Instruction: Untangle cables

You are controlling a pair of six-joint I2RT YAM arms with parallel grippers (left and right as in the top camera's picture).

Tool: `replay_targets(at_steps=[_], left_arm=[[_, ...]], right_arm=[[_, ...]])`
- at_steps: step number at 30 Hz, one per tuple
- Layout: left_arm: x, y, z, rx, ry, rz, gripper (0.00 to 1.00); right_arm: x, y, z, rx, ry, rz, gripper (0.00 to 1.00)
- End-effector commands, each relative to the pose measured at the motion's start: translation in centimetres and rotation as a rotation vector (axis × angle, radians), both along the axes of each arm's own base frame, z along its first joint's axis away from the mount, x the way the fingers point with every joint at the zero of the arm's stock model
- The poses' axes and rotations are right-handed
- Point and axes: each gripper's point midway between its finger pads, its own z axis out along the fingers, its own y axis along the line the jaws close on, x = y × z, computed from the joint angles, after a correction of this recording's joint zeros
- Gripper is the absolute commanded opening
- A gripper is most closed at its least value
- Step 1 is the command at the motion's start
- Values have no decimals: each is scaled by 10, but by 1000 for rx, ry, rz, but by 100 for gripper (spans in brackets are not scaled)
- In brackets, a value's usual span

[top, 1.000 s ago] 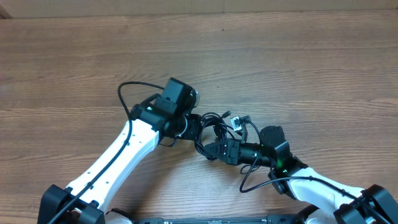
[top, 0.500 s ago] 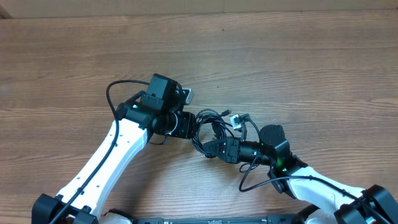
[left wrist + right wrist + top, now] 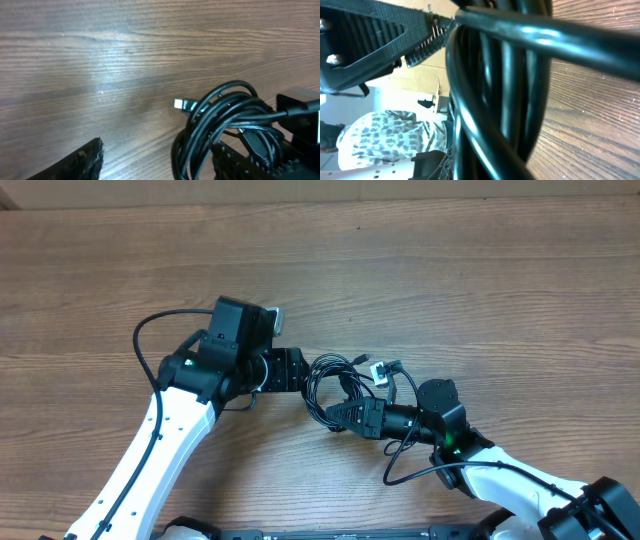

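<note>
cables (image 3: 345,378): tangled bundle, just beside one left fingertip
left gripper (image 3: 303,370): fingers spread wide, gripping nothing
right gripper (image 3: 338,414): fingers pinched tight on the bundle

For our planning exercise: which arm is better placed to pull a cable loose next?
Left, probably. The left gripper is open and empty beside the cables; the right gripper is shut on them as an anchor.

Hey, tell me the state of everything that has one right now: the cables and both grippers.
Thin black cables: tangled together in one looped bundle, clamped at one side.
Black two-finger left gripper: open, holding nothing, just beside the bundle.
Black two-finger right gripper: shut on the thin black cables.
</note>
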Motion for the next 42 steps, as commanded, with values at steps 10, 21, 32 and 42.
replay_targets(at_steps=[10, 21, 32, 42], left_arm=[[-36, -23, -13, -55, 69, -220, 79], [-23, -35, -54, -97, 125, -126, 52], [6, -15, -56, -106, 140, 117, 4], [27, 15, -44, -269, 197, 281, 4]], right_arm=[[6, 5, 19, 45, 7, -10, 11], [1, 7, 24, 68, 5, 24, 10], [-10, 9, 24, 61, -51, 100, 11], [-11, -4, -25, -109, 78, 36, 7]])
